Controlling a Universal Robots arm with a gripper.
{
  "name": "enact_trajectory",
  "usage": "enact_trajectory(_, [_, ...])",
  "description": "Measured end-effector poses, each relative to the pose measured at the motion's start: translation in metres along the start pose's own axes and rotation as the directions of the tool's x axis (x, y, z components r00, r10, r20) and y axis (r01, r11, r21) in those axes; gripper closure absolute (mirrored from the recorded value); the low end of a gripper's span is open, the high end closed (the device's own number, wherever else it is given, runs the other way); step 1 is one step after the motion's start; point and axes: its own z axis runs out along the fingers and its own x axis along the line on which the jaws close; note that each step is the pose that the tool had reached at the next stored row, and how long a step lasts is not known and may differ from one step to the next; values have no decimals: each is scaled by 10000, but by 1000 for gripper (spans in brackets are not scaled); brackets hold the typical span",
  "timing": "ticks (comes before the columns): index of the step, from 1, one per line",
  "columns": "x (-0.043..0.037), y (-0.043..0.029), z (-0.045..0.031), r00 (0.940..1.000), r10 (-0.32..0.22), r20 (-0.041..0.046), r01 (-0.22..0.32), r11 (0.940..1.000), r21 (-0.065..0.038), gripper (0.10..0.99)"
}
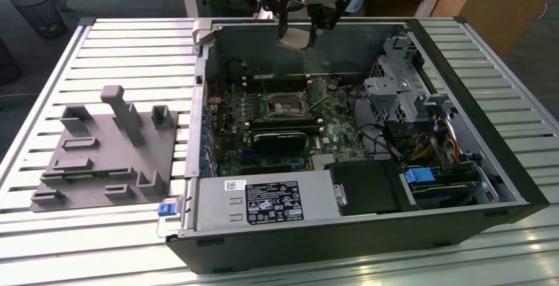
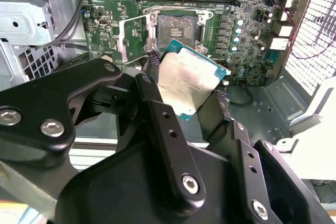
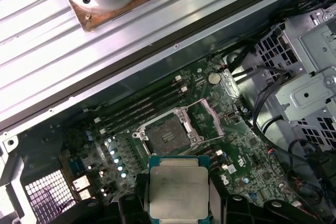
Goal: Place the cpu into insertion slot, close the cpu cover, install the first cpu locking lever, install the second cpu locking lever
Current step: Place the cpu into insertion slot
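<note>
The claw (image 1: 299, 35) is pinching the cpu (image 2: 190, 78) by two opposite edges, silver top facing the wrist, presumably so its underside is facing the board. Below the claw, well apart from the chip, the insertion slot (image 3: 167, 136) is lying bare, since the cpu cover (image 3: 208, 117) is standing swung open beside it. Farther out, the computer case (image 1: 454, 188) is lying open on the slatted worktop (image 1: 122, 57).
</note>
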Motion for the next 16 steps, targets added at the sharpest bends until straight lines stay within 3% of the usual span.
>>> enact_trajectory(16, [0,0,0,9991,419,37,-419,9991,-9,545])
